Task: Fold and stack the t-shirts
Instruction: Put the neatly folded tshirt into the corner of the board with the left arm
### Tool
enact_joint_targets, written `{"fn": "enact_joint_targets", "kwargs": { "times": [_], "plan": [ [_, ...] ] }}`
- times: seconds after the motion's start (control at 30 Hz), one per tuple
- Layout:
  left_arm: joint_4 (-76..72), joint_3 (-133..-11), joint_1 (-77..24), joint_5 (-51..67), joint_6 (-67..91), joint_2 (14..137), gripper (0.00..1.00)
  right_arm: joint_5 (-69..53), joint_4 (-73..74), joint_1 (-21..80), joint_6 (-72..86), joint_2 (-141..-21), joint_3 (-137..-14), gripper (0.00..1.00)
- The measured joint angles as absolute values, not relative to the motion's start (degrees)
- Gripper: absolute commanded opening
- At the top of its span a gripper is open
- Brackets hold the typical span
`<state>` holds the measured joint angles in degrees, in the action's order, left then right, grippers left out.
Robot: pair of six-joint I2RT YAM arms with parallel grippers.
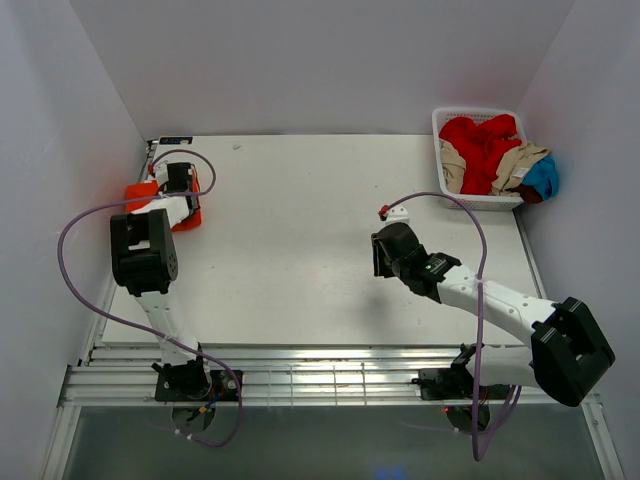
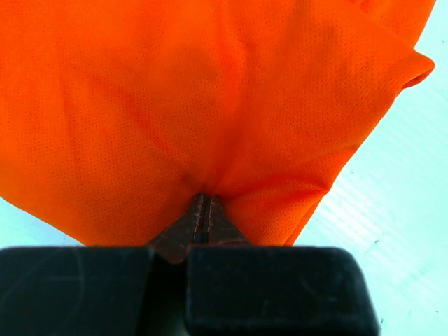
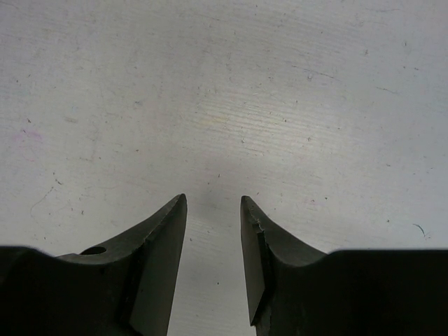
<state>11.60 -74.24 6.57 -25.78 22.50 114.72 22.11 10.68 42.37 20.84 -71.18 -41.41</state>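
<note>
A: Start nearest in, right side. What is the right tool (image 1: 385, 252) doing?
B: It hangs over the bare middle-right of the surface (image 1: 300, 240). In the wrist view its two dark fingers (image 3: 157, 245) stand spread. There is a clear gap between the tips and nothing in it, only scuffed white surface below.
A: Is it touching down?
B: No, it is held above the surface.
A: Further out, left side.
B: The left tool (image 2: 203, 199) sits at the far-left edge of the surface, with its arm stretched out from its base. The jaws are pressed together, pinching a fold of the orange t-shirt (image 2: 210, 91). The cloth puckers into creases right at the tips.
A: How does that shirt lie?
B: It fills most of the left wrist view, a fine mesh weave fanning away from the pinch. A hemmed edge shows at the upper right, and pale surface shows to the right and lower left of it. From above, only patches of orange show on either side of the tool, because the arm hides the rest. The cloth is resting on the surface, not lifted.
A: And farthest?
B: Far-right corner: a white lattice basket (image 1: 478, 112), well apart from both tools. A red shirt (image 1: 485, 140) is heaped on top, with a tan shirt (image 1: 520, 165) beside it. A blue shirt (image 1: 545, 178) spills past the right rim.
A: Folded?
B: No, all crumpled.
</note>
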Motion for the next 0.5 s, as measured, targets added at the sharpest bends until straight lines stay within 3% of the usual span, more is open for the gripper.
{"fn": "enact_joint_targets", "kwargs": {
  "times": [0.27, 0.37, 0.43, 0.5],
  "plan": [
    [6.98, -68.40, 4.64, -25.21, 20.29, 110.24, 0.02, 22.39, 10.66, 42.98, 20.80, -71.31, -41.41, 0.42],
    [4.05, -65.56, -0.71, -27.79, 17.89, 106.39, 0.16, 22.46, 10.63, 43.27, 20.60, -71.33, -41.41, 0.39],
    [1.56, -65.17, -5.82, -29.52, 15.99, 103.42, 0.34, 22.46, 10.55, 43.29, 20.53, -71.33, -41.39, 0.38],
    [-1.48, -65.17, -10.70, -30.28, 14.39, 99.96, 0.38, 22.46, 10.41, 43.33, 20.53, -71.22, -41.34, 0.41]
  ]
}}
